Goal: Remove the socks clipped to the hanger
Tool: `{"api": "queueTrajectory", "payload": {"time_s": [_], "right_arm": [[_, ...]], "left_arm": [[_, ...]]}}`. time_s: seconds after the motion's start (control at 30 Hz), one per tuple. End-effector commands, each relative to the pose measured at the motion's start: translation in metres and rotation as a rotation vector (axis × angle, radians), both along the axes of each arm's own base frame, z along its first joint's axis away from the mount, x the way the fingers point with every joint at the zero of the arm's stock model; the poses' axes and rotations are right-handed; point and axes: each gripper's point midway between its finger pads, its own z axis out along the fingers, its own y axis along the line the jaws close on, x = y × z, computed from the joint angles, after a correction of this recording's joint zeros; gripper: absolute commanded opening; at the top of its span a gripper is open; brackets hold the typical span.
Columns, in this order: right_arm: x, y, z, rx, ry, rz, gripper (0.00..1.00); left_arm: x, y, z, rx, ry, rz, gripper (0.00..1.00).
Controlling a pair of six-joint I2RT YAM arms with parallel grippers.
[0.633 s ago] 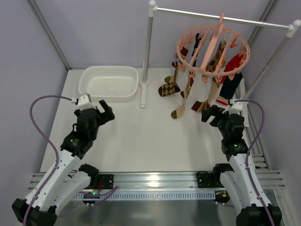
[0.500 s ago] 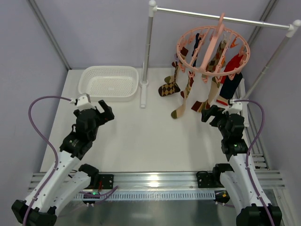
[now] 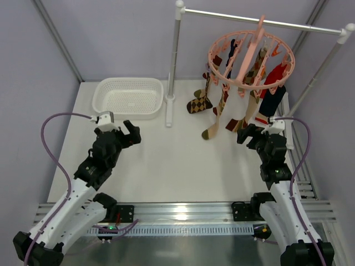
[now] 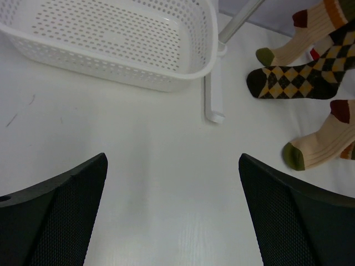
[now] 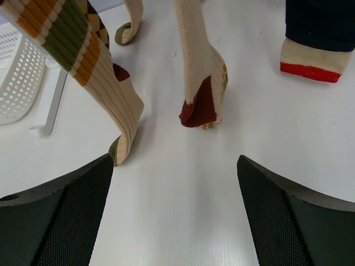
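Observation:
The salmon-pink ring hanger (image 3: pixel 249 55) hangs from the white rail at the back right. Several socks are clipped under it. A brown argyle sock (image 3: pixel 198 104) (image 4: pixel 299 82), a cream striped one with an olive toe (image 3: pixel 211 132) (image 5: pixel 111 105) and a navy one (image 3: pixel 272 102) (image 5: pixel 316 33) reach down to the table. My right gripper (image 3: pixel 250 133) (image 5: pixel 174 159) stands open just in front of the sock tips and touches none of them. My left gripper (image 3: pixel 125 133) (image 4: pixel 172 160) is open over bare table, well to the left of the socks.
A white perforated basket (image 3: pixel 127 113) (image 4: pixel 138 72) sits at the back left. The rail stand's white post (image 3: pixel 173 61) rises between the basket and the socks, and its foot (image 4: pixel 213 94) lies on the table. A slanted white leg (image 3: pixel 321 72) stands at the right.
My left arm has moved slightly to the right, towards the middle of the table. The right arm and the socks have barely moved.

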Motion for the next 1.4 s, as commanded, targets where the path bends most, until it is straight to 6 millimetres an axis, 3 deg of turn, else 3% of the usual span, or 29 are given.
{"api": "queueTrajectory", "payload": {"time_s": [0.0, 0.03, 0.07, 0.1, 0.13, 0.2, 0.23, 0.27, 0.3, 0.33, 0.37, 0.4, 0.43, 0.47, 0.5, 0.53, 0.57, 0.63, 0.67, 0.77, 0.8, 1.07, 1.2, 1.37], "right_arm": [[0.004, 0.007, 0.016, -0.042, -0.042, 0.01, 0.92], [0.005, 0.004, 0.015, -0.056, -0.041, -0.017, 0.92], [0.005, 0.013, 0.016, -0.063, -0.041, 0.01, 0.92], [0.003, 0.014, 0.011, -0.081, -0.018, 0.01, 0.92], [0.003, 0.015, 0.011, -0.091, -0.017, 0.006, 0.92], [0.003, 0.016, 0.014, -0.108, -0.022, -0.007, 0.92], [0.001, 0.015, 0.014, -0.108, -0.022, -0.012, 0.92], [0.001, 0.014, 0.015, -0.108, -0.026, -0.021, 0.92], [0.0, 0.013, 0.016, -0.106, -0.027, -0.027, 0.92], [-0.002, 0.012, 0.02, -0.098, -0.039, -0.033, 0.92], [-0.003, 0.01, 0.022, -0.097, -0.048, -0.042, 0.92], [-0.004, 0.01, 0.026, -0.089, -0.057, -0.045, 0.92], [-0.008, 0.01, 0.033, -0.078, -0.079, -0.047, 0.92], [-0.01, 0.01, 0.037, -0.073, -0.089, -0.047, 0.92], [-0.012, 0.01, 0.041, -0.068, -0.101, -0.046, 0.92], [-0.016, 0.009, 0.048, -0.06, -0.123, -0.048, 0.92], [-0.017, 0.009, 0.052, -0.056, -0.135, -0.049, 0.92], [-0.02, 0.008, 0.057, -0.05, -0.155, -0.05, 0.92], [-0.022, 0.008, 0.06, -0.045, -0.168, -0.049, 0.92], [-0.023, 0.008, 0.061, -0.039, -0.174, -0.049, 0.92], [-0.022, 0.01, 0.063, -0.035, -0.18, -0.042, 0.92], [-0.015, 0.018, 0.057, -0.014, -0.171, -0.009, 0.92], [-0.015, 0.019, 0.057, -0.012, -0.171, -0.005, 0.92], [-0.018, 0.02, 0.063, -0.006, -0.197, -0.001, 0.92]], "left_arm": [[0.011, -0.039, 0.02, -0.043, -0.114, -0.136, 1.0], [0.019, -0.051, 0.007, -0.014, -0.072, -0.149, 0.99], [0.018, -0.076, 0.017, -0.012, -0.099, -0.205, 1.0], [0.02, -0.086, 0.016, 0.024, -0.094, -0.21, 1.0], [0.029, -0.107, 0.002, 0.057, -0.071, -0.236, 1.0], [0.03, -0.154, 0.021, 0.025, -0.132, -0.33, 1.0], [0.033, -0.178, 0.006, 0.036, -0.103, -0.388, 1.0], [0.035, -0.194, 0.005, 0.029, -0.107, -0.421, 1.0], [0.037, -0.217, 0.023, -0.008, -0.162, -0.462, 1.0], [0.043, -0.237, 0.004, 0.012, -0.131, -0.498, 1.0], [0.046, -0.25, 0.002, 0.008, -0.141, -0.519, 1.0], [0.051, -0.268, 0.018, -0.03, -0.19, -0.538, 0.99], [0.054, -0.283, 0.012, -0.042, -0.188, -0.573, 1.0], [0.061, -0.297, -0.013, -0.028, -0.149, -0.587, 1.0], [0.068, -0.312, -0.004, -0.063, -0.182, -0.596, 1.0], [0.07, -0.322, -0.011, -0.082, -0.171, -0.614, 1.0], [0.075, -0.332, -0.032, -0.078, -0.142, -0.619, 1.0], [0.077, -0.346, -0.026, -0.149, -0.178, -0.627, 1.0], [0.079, -0.352, -0.039, -0.155, -0.167, -0.628, 1.0], [0.081, -0.37, -0.044, -0.174, -0.154, -0.639, 1.0], [0.083, -0.375, -0.059, -0.158, -0.129, -0.641, 1.0], [0.094, -0.402, -0.081, -0.157, -0.11, -0.657, 1.0], [0.102, -0.408, -0.101, -0.13, -0.064, -0.636, 1.0], [0.115, -0.403, -0.12, -0.068, -0.021, -0.557, 1.0]]}}
